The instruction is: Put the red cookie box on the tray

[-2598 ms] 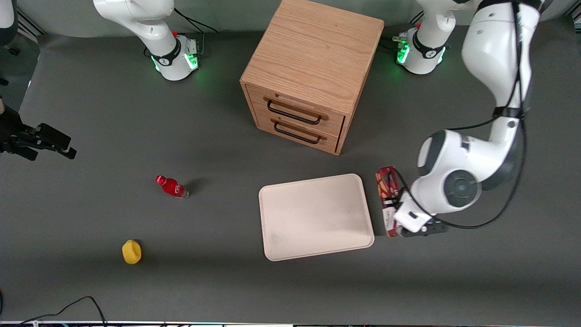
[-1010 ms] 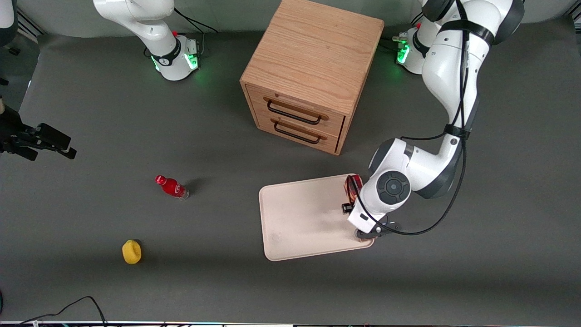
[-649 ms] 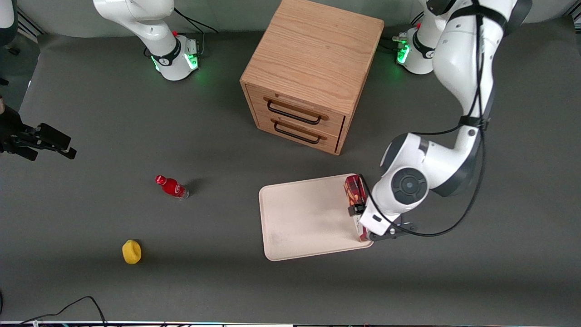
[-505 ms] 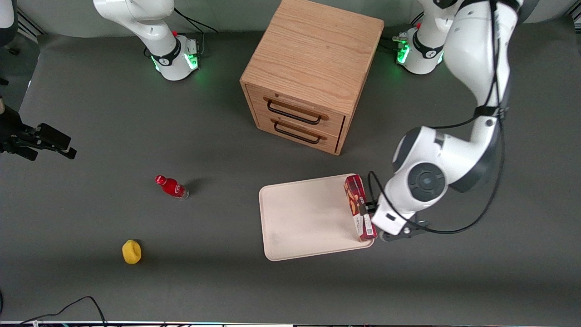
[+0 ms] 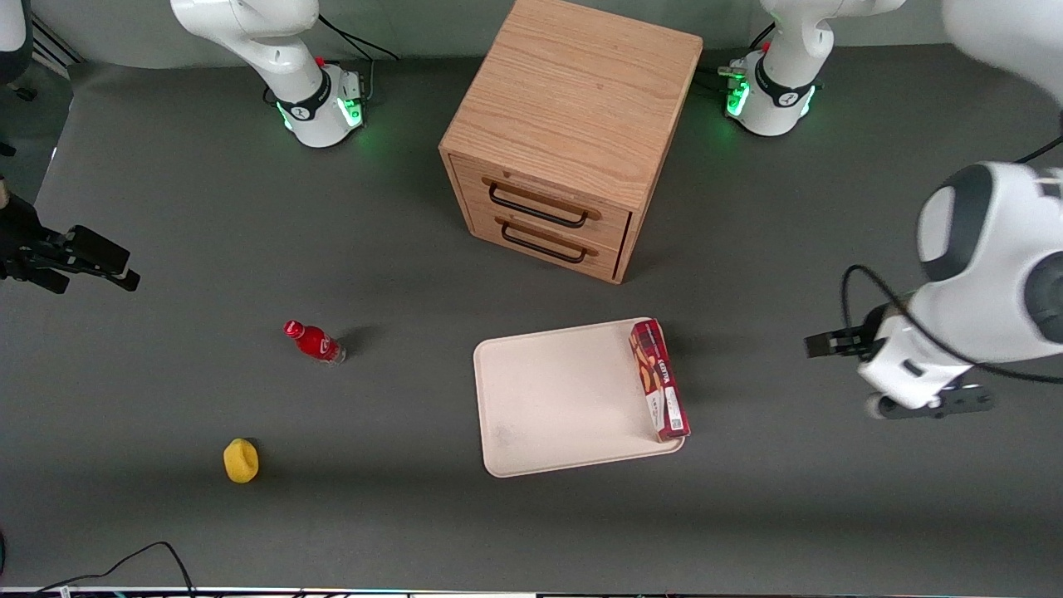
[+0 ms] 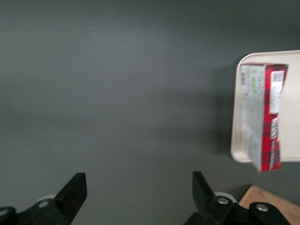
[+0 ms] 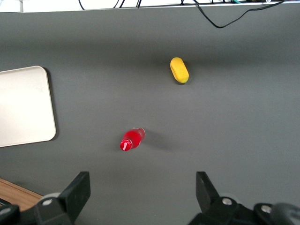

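The red cookie box [image 5: 658, 380] rests on the cream-white tray [image 5: 556, 399], lengthwise along the tray edge toward the working arm's end. The left wrist view shows the box [image 6: 265, 117] on its long side at that tray rim [image 6: 236, 140], with a pale label face and a red face showing. My left gripper [image 5: 859, 357] hangs over bare table, well away from the tray toward the working arm's end. Its jaws are wide open and hold nothing [image 6: 138, 180].
A wooden two-drawer cabinet [image 5: 573, 124] stands farther from the front camera than the tray. A small red bottle [image 5: 314, 341] and a yellow object [image 5: 241, 460] lie toward the parked arm's end; both show in the right wrist view, bottle [image 7: 131, 139], yellow object [image 7: 179, 70].
My gripper carried the box from the table onto the tray's edge, let go of it, and has pulled away toward the working arm's end. The box stays on the tray.
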